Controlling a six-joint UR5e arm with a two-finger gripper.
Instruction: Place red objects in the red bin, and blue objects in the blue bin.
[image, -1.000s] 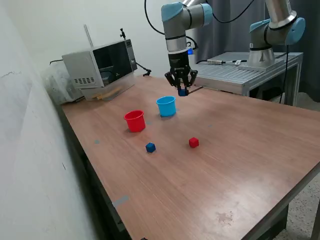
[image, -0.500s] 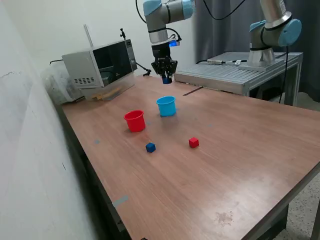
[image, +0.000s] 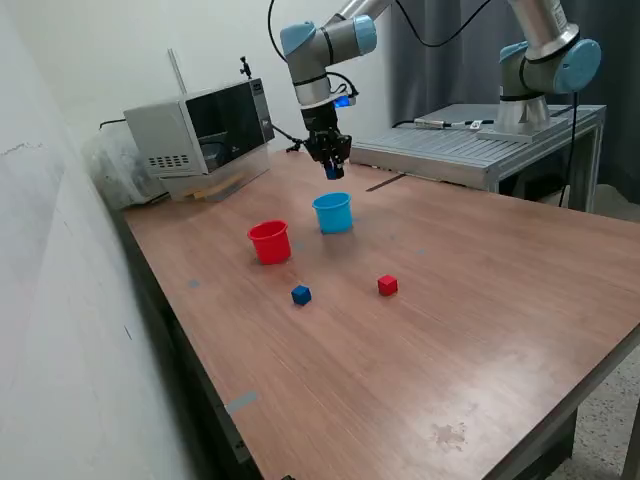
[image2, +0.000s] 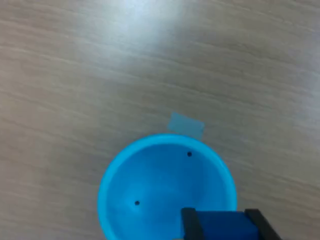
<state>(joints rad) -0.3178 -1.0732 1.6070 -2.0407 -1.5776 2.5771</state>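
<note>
The arm is carrying a blue cube (image: 331, 172) to the blue cup (image: 333, 213), which sits at upper centre of the table (image: 480, 300) in the exterior view. The gripper (image: 330, 170) hangs just above the cup's rim. In the wrist view the jaws pinch the cube over the cup's open mouth. Next, I'd say, it needs only to spread the jaws. Another blue cube (image: 301, 294) and a red cube (image: 387, 285) wait in front of the cups, with the red cup (image: 270, 242) to the blue one's left.

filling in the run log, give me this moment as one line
gripper: shut on blue cube | position: above blue cup | cup interior: empty | on table: blue cube, red cube, red cup
</note>
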